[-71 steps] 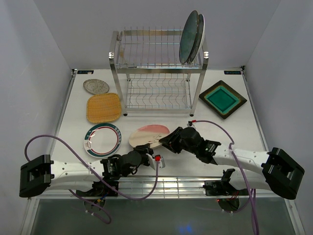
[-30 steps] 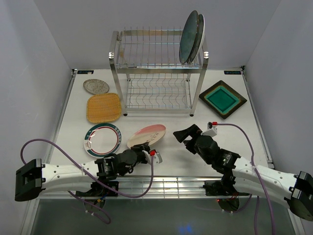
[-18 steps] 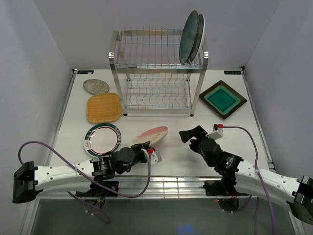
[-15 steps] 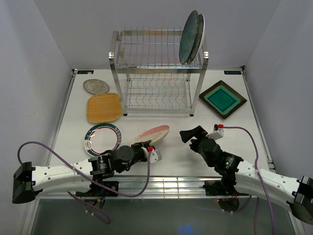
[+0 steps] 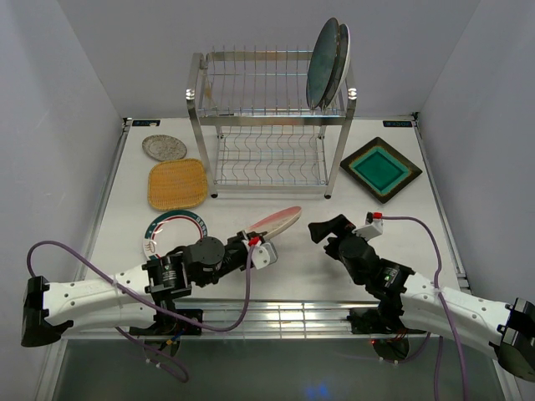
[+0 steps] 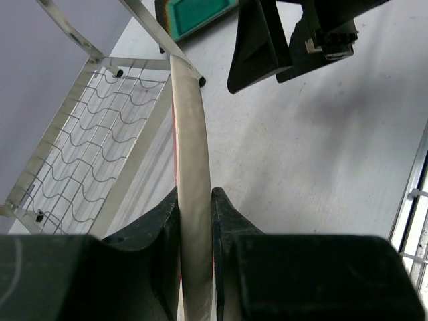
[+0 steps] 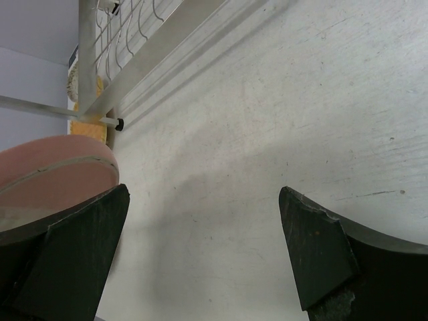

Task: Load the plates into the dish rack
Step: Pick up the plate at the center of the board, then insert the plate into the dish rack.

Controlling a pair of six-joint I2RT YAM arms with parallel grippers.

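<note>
My left gripper [image 5: 256, 242] is shut on the near rim of the pink-cream plate [image 5: 277, 220], holding it tilted on edge above the table in front of the dish rack [image 5: 272, 125]. In the left wrist view the plate [image 6: 191, 154] runs edge-on between my fingers [image 6: 227, 221]. My right gripper [image 5: 328, 229] stands open and holds nothing, just right of the plate; its wrist view shows bare table between the jaws and the pink plate [image 7: 53, 170] at left. A dark blue-grey plate [image 5: 321, 65] and a patterned-rim plate [image 5: 343, 52] stand upright in the rack's top tier, far right.
On the table lie a green-rimmed plate [image 5: 170, 227] partly under my left arm, a yellow woven square plate [image 5: 176, 184], a small silver-grey plate [image 5: 164, 148] at back left, and a brown square plate with teal centre [image 5: 380, 169] right of the rack.
My left gripper has raised the pink-cream plate off the table, tipped it toward its edge and carried it right and toward the rack. The right gripper let go of it earlier and now holds still.
</note>
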